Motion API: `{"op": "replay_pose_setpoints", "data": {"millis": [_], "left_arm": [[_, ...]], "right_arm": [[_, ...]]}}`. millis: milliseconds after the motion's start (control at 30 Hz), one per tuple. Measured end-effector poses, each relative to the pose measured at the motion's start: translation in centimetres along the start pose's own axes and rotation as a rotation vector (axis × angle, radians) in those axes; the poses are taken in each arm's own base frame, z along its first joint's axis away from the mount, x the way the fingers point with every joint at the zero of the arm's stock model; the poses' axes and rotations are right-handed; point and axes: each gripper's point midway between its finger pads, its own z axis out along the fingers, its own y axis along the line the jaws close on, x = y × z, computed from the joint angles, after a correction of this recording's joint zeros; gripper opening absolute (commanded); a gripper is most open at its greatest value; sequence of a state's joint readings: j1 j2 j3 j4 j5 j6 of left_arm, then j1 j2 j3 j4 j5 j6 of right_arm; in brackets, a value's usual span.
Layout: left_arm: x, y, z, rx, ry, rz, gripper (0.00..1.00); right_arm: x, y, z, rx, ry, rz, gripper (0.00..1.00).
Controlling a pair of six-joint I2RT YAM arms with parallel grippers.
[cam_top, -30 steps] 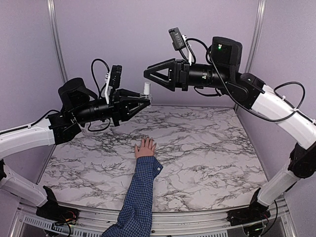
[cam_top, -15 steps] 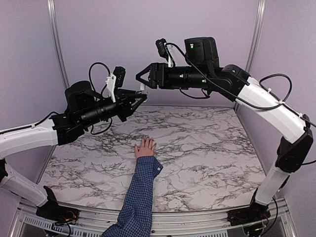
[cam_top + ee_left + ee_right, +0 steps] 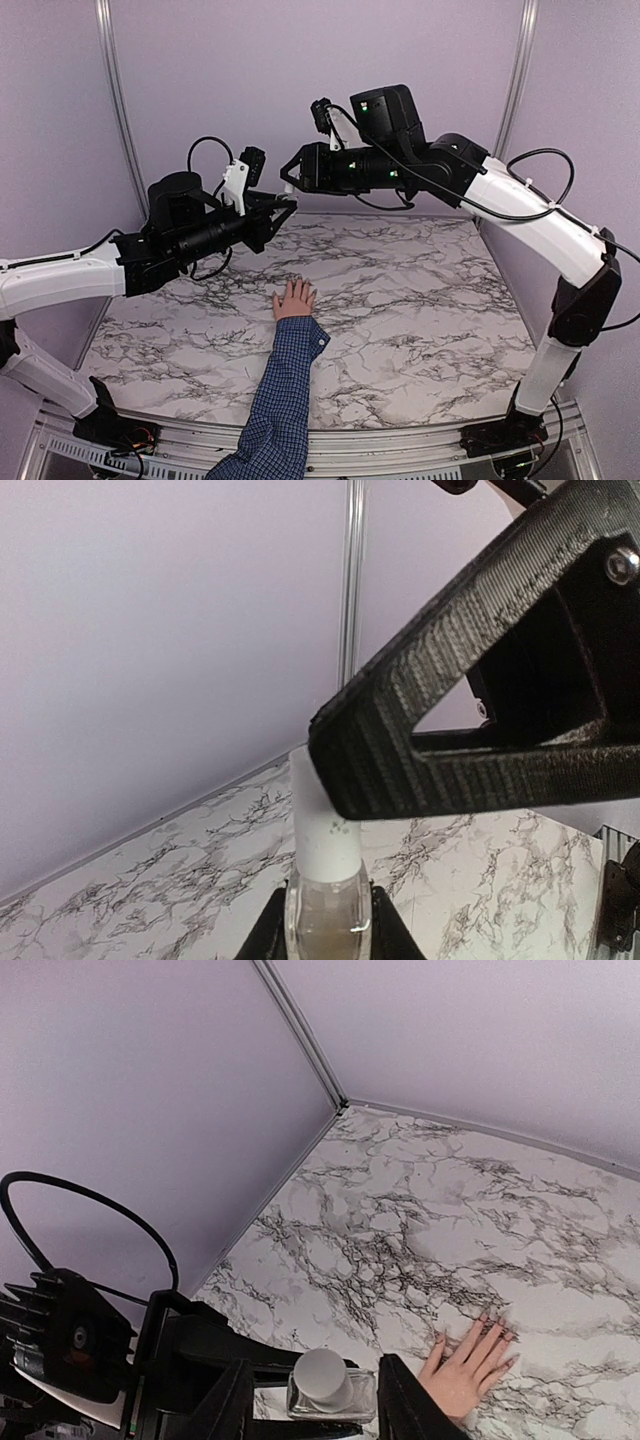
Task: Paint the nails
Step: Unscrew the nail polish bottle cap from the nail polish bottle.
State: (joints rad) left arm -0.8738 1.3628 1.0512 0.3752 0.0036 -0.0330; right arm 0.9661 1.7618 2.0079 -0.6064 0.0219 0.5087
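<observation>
A small light-skinned hand with a blue checked sleeve lies flat on the marble table, fingers spread. Its nails show as small pinkish tips in the right wrist view. High above the table's back left, my left gripper is shut on a clear nail polish bottle with a white cap. My right gripper reaches in from the right. Its fingers stand either side of the cap, a gap on each side, so it is open.
The marble tabletop is enclosed by lilac walls and metal corner posts. A black cable loop hangs off the left arm. The sleeved arm comes in over the near table edge between the two arm bases.
My right arm has swung left to the bottle and its jaws have narrowed around the cap. The left arm has turned and come down a little with the bottle. The hand has not moved.
</observation>
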Motion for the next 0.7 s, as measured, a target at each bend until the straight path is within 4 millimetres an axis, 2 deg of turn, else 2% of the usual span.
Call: {"op": "replay_pose_setpoints", "data": {"millis": [333,700], "left_arm": [[0.64,0.62,0.25,-0.049,0.017,0.018,0.0],[0.66,0.5,0.24,-0.057,0.017,0.046,0.0]], "right_arm": [[0.41,-0.17,0.41,0.006,0.012,0.038,0.3],[0.51,0.14,0.41,-0.012,0.019,0.052,0.32]]}}
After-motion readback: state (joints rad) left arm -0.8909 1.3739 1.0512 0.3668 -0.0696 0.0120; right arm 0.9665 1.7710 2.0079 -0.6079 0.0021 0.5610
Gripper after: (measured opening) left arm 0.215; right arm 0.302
